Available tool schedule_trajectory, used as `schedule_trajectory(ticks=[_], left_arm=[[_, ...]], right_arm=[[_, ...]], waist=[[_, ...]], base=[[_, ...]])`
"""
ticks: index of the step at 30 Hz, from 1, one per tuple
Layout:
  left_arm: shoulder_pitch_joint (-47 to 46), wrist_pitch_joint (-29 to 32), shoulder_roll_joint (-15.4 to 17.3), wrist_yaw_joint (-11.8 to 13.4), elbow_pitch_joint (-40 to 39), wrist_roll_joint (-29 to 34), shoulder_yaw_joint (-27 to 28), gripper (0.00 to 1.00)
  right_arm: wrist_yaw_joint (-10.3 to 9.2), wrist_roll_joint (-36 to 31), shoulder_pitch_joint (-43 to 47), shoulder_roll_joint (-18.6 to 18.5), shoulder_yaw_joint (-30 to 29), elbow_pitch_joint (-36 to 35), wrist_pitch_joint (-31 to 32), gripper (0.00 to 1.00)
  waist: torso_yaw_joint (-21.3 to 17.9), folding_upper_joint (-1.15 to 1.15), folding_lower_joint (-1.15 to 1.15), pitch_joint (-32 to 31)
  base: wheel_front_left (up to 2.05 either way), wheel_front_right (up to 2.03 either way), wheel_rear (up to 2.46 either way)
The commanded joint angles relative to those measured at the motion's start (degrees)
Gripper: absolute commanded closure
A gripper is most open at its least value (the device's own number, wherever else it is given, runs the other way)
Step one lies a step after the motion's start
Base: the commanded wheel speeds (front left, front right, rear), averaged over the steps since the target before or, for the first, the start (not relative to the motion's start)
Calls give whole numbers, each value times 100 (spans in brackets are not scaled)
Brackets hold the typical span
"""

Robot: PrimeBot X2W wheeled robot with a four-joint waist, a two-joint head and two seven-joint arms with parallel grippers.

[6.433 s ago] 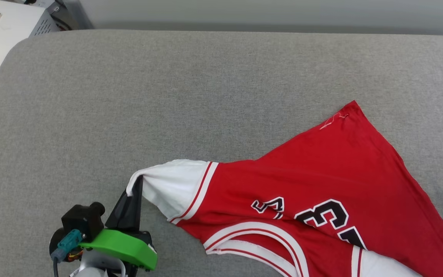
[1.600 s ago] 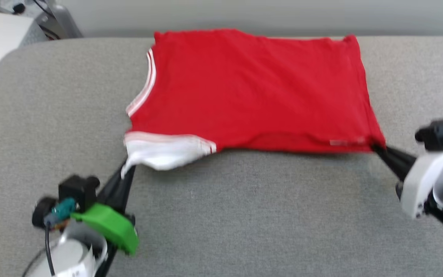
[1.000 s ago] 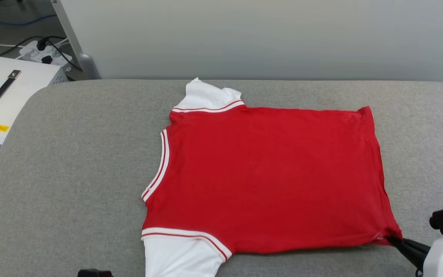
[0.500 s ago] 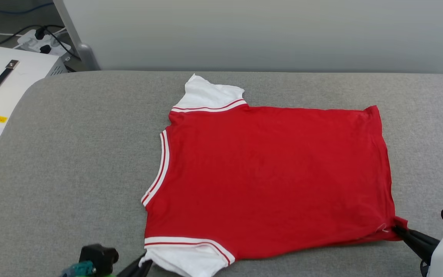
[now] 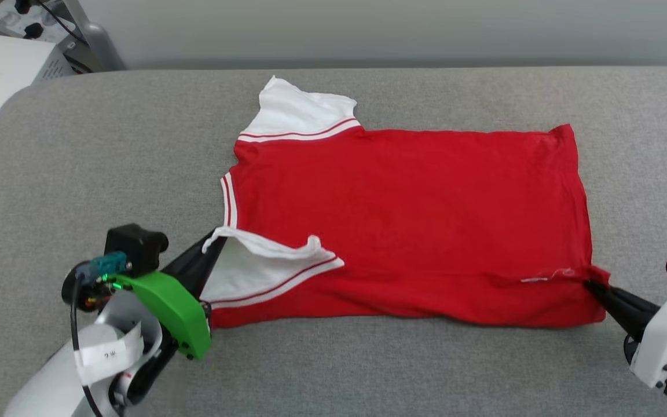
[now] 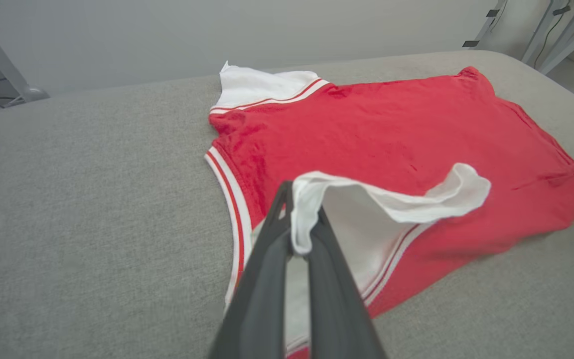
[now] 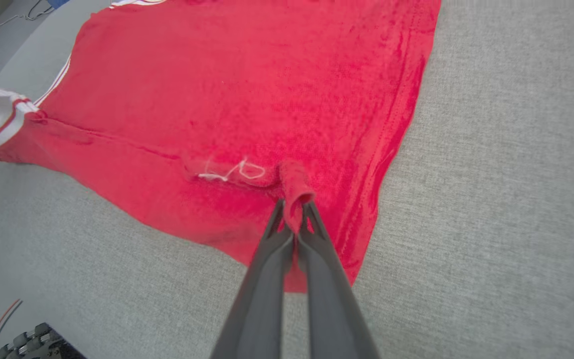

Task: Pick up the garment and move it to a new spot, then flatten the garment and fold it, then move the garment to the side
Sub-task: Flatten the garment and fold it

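We take this for a lab: a broad grey fabric-covered work surface (image 5: 368, 359) before a plain pale partition wall (image 5: 368, 26), with a white vented metal equipment box (image 5: 3, 69) and a white power strip with black plugs (image 5: 4, 16) beside it.

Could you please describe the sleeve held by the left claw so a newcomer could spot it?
On the grey surface lies a red garment with two white sleeves. The near sleeve sits at its corner by the robot's left arm. Unlike the flat far sleeve, it is lifted and curled, pinched in the left claw.
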Motion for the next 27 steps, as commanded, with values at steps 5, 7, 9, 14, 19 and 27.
schedule_trajectory(ticks=[5, 7, 9, 14, 19, 27], left_arm=[[-826, -82, -167, -234, 739, 91, -22, 100], [-1081, -88, -217, -306, 1038, 102, -72, 100], [-1334, -81, -255, -372, 1381, 129, -175, 100], [-1754, -146, -415, -450, 2175, 22, -428, 100], [-1964, -287, -532, -465, 2793, -215, -758, 100], [-2113, -560, -625, -467, 3412, -677, -1400, 100]], right_arm=[[-3, -129, -620, 191, -122, 135, 192, 100], [-3, -161, -831, 255, -115, 249, 238, 100], [-3, -200, -1067, 327, -95, 428, 275, 100], [-3, -375, -1579, 468, 48, 940, 227, 100], [-3, -497, -1962, 658, 354, 1460, 146, 100], [-3, -458, -2323, 856, 887, 2060, -31, 100]], waist=[[-191, 0, 0, 528], [-206, 0, 0, 650], [-226, 0, 0, 769], [-230, 0, 0, 960], [-251, 0, 0, 1058], [-249, 0, 0, 1101]], base=[[0, 0, 0], [0, 0, 0], [0, 0, 0], [0, 0, 0], [0, 0, 0], [0, 0, 0]])
